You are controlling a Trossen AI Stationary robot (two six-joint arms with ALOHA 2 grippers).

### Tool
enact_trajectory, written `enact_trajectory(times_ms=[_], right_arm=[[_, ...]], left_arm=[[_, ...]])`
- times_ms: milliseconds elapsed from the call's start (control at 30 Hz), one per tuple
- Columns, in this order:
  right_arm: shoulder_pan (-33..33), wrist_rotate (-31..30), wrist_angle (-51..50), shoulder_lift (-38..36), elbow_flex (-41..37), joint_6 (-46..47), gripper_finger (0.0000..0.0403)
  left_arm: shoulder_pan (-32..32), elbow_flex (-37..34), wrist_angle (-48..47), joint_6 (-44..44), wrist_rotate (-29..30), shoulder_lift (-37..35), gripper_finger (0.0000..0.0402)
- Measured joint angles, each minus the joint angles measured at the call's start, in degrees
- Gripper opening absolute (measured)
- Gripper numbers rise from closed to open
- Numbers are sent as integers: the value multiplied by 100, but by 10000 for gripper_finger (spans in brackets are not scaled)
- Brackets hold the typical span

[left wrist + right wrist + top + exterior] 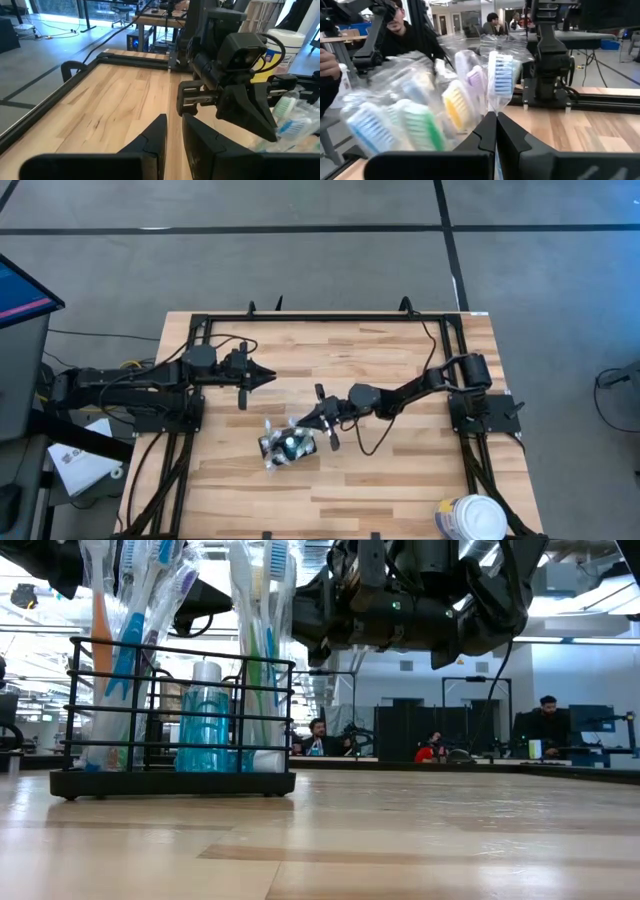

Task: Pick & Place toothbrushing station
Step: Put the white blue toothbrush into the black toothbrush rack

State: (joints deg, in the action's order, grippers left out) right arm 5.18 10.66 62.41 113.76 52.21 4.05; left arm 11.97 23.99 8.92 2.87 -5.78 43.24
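Waiting over the left half of the table [400, 490], the left gripper [268, 376] points toward the middle with its fingers nearly together and nothing between them. Near the table's centre, toward the front edge, stands the toothbrush holder [283, 446], a black wire rack [170, 720] packed with wrapped toothbrushes [500, 75] and a blue bottle [205, 730]. Just right of it, the right gripper [322, 423] has its fingers shut; the right wrist view shows them pinching the clear wrapper of one toothbrush. This looks like the placing step at the holder. Next, the right gripper opens to release the toothbrush in the holder. A white tub [470, 518] sits at the front right corner.
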Motion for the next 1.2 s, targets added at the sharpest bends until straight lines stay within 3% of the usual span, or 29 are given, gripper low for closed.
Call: enact_trajectory(times_ms=[1033, 1200], right_arm=[[-32, 16, -1122, -75, 11, 45, 0], [-37, 2, -1229, -59, -2, 63, 19]], left_arm=[[0, -62, 57, 42, 16, 1, 53], [0, -62, 55, 42, 16, 1, 53]])
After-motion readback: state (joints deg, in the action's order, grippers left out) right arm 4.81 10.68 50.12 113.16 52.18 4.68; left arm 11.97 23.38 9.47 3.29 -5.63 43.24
